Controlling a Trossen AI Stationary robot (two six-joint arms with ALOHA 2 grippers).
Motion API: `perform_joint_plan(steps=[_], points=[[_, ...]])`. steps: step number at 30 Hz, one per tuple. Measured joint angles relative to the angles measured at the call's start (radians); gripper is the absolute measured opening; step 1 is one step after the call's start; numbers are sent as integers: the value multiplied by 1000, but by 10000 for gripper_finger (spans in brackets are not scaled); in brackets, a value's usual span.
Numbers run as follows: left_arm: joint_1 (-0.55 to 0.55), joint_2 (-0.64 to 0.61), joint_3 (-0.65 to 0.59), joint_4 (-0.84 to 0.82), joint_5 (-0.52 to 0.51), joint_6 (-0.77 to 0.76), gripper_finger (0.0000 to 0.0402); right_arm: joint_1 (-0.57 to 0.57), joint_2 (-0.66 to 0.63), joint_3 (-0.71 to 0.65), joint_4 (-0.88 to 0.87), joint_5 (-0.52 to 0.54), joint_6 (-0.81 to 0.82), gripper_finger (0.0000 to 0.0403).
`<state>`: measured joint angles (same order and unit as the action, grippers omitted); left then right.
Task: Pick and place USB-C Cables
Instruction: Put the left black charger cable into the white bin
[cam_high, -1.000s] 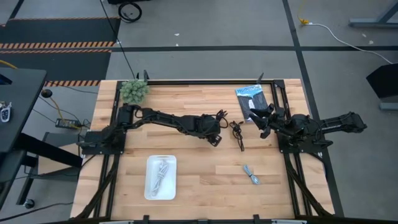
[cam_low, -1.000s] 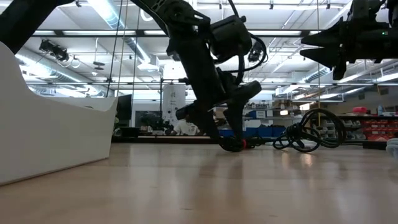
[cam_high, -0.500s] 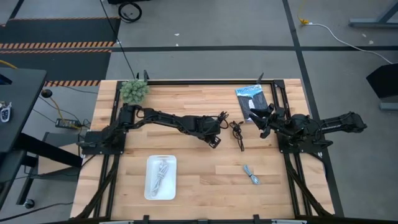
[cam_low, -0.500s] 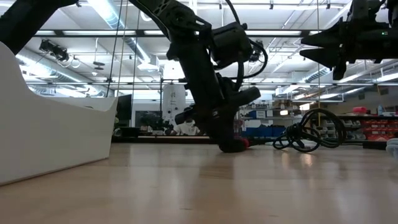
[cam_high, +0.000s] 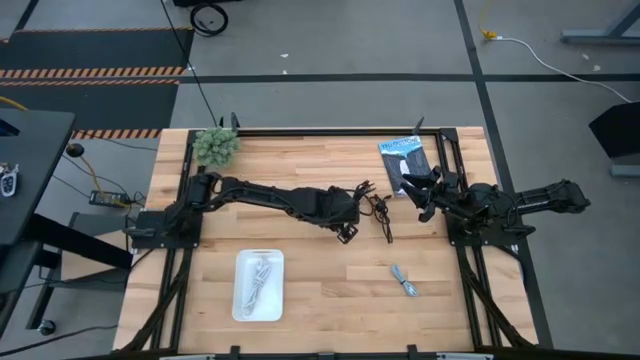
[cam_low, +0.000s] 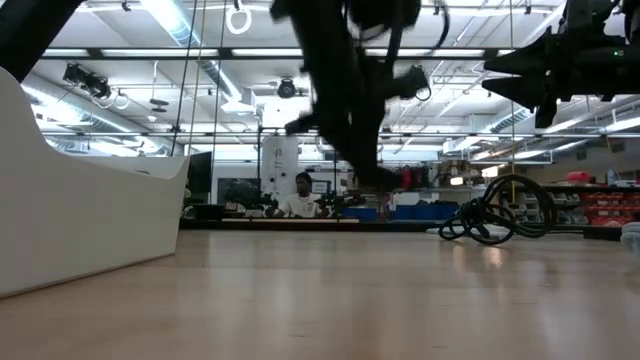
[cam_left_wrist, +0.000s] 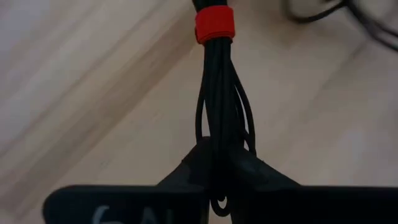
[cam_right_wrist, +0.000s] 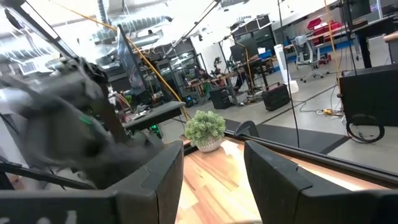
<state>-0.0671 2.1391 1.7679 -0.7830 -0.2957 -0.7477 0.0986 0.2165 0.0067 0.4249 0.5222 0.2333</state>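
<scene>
My left gripper (cam_left_wrist: 217, 163) is shut on a black coiled USB-C cable with a red band (cam_left_wrist: 214, 25), above the middle of the table (cam_high: 348, 230). A second black cable (cam_high: 381, 216) lies just right of it on the wood, also seen in the low view (cam_low: 500, 215). A light blue-grey cable (cam_high: 405, 282) lies nearer the front right. A white-grey cable (cam_high: 258, 282) rests in the white tray (cam_high: 240, 300). My right gripper (cam_right_wrist: 214, 180) hangs open above the right side (cam_high: 425, 196), touching nothing. My left gripper pinches the black cable's bundled strands (cam_left_wrist: 219, 146) between its two fingers, near the end opposite the red band. A small loop end (cam_left_wrist: 217, 204) pokes back behind the fingertips. The fingers come from above. The bundle reaches out past them, lifted clear of the table.
A flat dark blue-and-white packet (cam_high: 402, 160) lies at the far right beside the right arm. A small green plant (cam_high: 216, 146) stands at the far left corner. The tray's white wall (cam_low: 80, 225) fills the low view's left. A person (cam_low: 303, 196) sits in the room beyond.
My left gripper has shut on the red-banded black cable, which lay on the table, and has risen with it. The cable now hangs clear of the wood. The gripper has also drifted slightly toward the table's right edge.
</scene>
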Motion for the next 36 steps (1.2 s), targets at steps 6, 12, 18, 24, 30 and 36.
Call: perform_joint_plan(steps=[6,12,18,24,30,36], points=[[-110,-2,191,-259,-125,-68,26,0,0,0,4,0,0,176],[-256,-4,229,-409,-183,-265,32,0,0,0,4,0,0,176],[-390,-4,229,-521,-140,-541,29,0,0,0,8,0,0,176],[-505,-6,229,-637,-54,-800,31,0,0,0,8,0,0,176],[-591,-6,229,-694,-5,-987,32,0,0,0,8,0,0,176],[-653,-9,229,-726,90,-1109,29,0,0,0,8,0,0,176]])
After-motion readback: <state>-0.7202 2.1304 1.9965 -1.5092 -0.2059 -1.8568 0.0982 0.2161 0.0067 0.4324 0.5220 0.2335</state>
